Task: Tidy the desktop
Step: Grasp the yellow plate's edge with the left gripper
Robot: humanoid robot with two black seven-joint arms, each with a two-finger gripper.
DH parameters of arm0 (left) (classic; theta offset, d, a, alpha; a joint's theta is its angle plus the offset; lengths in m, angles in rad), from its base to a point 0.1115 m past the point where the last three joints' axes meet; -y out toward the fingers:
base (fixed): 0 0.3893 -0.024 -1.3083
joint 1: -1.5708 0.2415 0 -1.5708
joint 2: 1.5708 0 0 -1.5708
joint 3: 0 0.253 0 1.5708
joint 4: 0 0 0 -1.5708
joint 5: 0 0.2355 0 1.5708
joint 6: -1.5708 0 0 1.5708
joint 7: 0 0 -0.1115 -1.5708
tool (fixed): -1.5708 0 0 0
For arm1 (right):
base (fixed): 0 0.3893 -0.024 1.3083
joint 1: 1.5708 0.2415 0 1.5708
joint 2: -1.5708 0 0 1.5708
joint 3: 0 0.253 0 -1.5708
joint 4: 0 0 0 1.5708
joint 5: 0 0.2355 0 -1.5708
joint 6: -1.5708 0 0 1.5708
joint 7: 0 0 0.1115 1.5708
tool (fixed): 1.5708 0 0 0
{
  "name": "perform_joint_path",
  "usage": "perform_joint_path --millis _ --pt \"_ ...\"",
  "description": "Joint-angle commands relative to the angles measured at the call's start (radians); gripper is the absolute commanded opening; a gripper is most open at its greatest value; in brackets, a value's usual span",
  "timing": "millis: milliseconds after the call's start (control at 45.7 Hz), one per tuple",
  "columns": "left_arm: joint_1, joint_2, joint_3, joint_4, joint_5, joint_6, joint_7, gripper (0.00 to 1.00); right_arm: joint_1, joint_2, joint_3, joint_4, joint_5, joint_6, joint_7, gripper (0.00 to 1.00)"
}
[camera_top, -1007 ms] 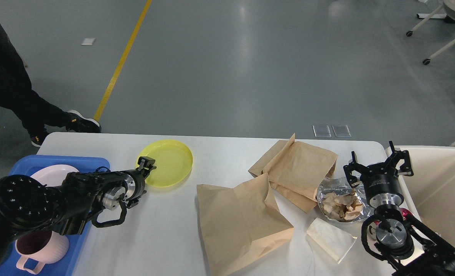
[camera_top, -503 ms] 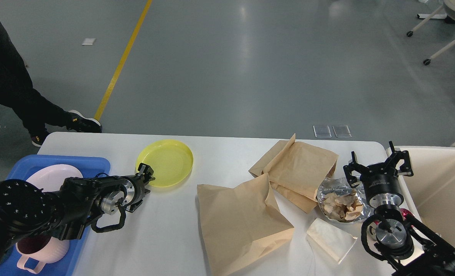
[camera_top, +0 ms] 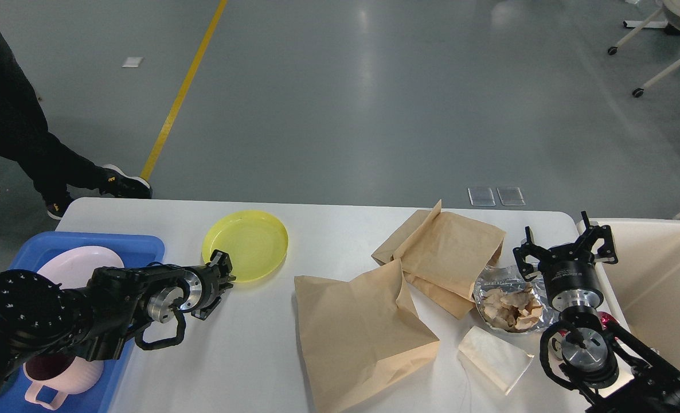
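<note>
While the left arm lies low across the desktop (camera_top: pixel 248 350), its left gripper (camera_top: pixel 223 269) sits at the near rim of the yellow plate (camera_top: pixel 248 241) — seen from the side and dark, so finger spacing cannot be told. Right gripper (camera_top: pixel 566 248) points nearly level, away over the table's right end, fingers spread wide, holding nothing. Desktop is smooth matte white, filling the lower frame. Two creased brown paper bags (camera_top: pixel 363 327) lie flat; a crinkled foil container (camera_top: pixel 509 301) holds scraps. Blue tray (camera_top: pixel 139 244) is cut off at left — pink cup (camera_top: pixel 65 376) partly hidden.
</note>
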Motion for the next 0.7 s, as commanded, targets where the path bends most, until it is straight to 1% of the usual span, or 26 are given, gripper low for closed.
perform_joint_path --millis 0,66,131,241,438,547,678 --pt "-0.001 0.003 0.001 -0.004 0.000 -0.003 0.000 0.07 0.000 0.001 0.000 0.002 0.000 0.001 0.000 1.00" --pt "-0.003 0.013 0.001 -0.007 0.000 -0.007 0.003 0.06 0.000 0.001 0.000 0.000 0.000 0.001 0.000 1.00" --pt "-0.009 0.010 0.010 -0.008 0.000 -0.023 0.025 0.06 0.000 0.001 0.000 0.000 0.000 -0.001 0.000 1.00" --pt "-0.015 0.010 0.010 -0.013 0.000 -0.046 0.041 0.00 0.000 0.001 0.000 0.000 0.000 0.001 0.000 1.00" --pt "-0.052 0.028 0.015 -0.074 0.000 -0.055 0.081 0.00 0.002 0.001 0.000 0.000 0.000 0.001 0.000 1.00" --pt "-0.104 0.068 0.067 -0.145 0.000 -0.070 0.083 0.00 0.002 0.001 0.000 0.000 0.000 -0.001 0.000 1.00" --pt "-0.262 0.144 0.140 -0.303 0.000 -0.102 0.081 0.00 0.002 0.001 0.000 0.000 0.000 0.001 0.000 1.00"
